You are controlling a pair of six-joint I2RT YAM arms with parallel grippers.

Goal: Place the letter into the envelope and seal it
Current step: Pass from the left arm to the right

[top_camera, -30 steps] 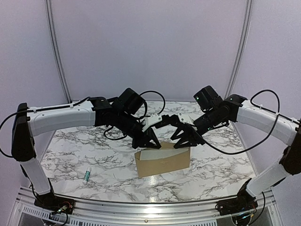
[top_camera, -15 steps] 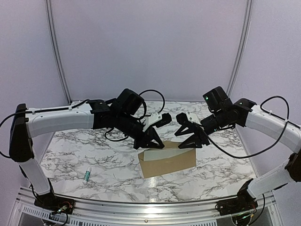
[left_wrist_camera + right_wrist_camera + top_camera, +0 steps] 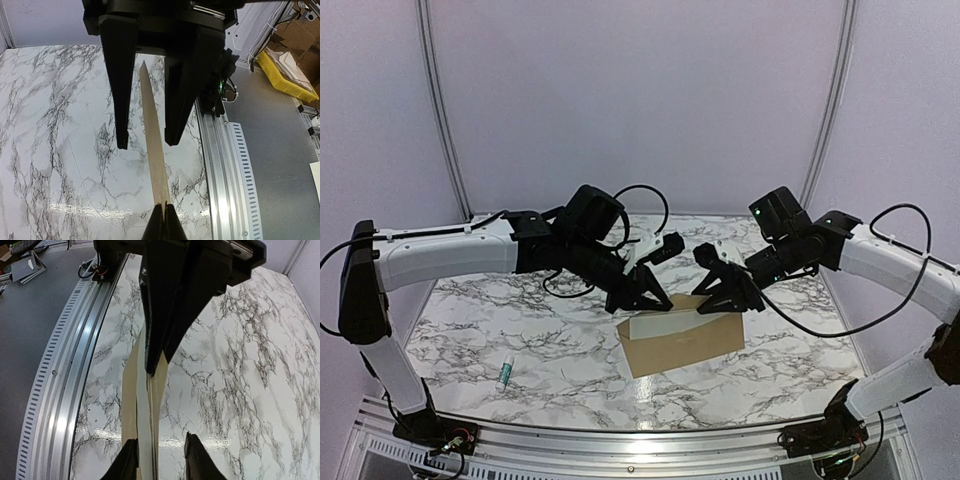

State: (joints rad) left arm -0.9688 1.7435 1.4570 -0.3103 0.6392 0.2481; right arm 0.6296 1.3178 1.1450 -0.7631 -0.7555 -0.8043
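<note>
The tan envelope [image 3: 680, 340] hangs on edge just above the marble table [image 3: 500, 320], with a pale strip of the letter [image 3: 640, 323] showing at its upper left. My left gripper [image 3: 655, 304] is shut on the envelope's top left edge; in the left wrist view its tips [image 3: 163, 219] pinch the thin edge of the envelope [image 3: 152, 150]. My right gripper [image 3: 722, 304] is open at the top right edge. In the right wrist view it [image 3: 160, 460] straddles the envelope [image 3: 127, 390] and the letter's white edge [image 3: 142, 415] without touching.
A small glue stick [image 3: 505, 373] lies on the table at the near left. An aluminium rail [image 3: 620, 440] runs along the near edge. Pale curtain walls [image 3: 640, 100] close the back and sides.
Both grippers and the envelope have shifted a little to the right, and the right arm's elbow has lifted. The left gripper's hold on the envelope is unchanged.
</note>
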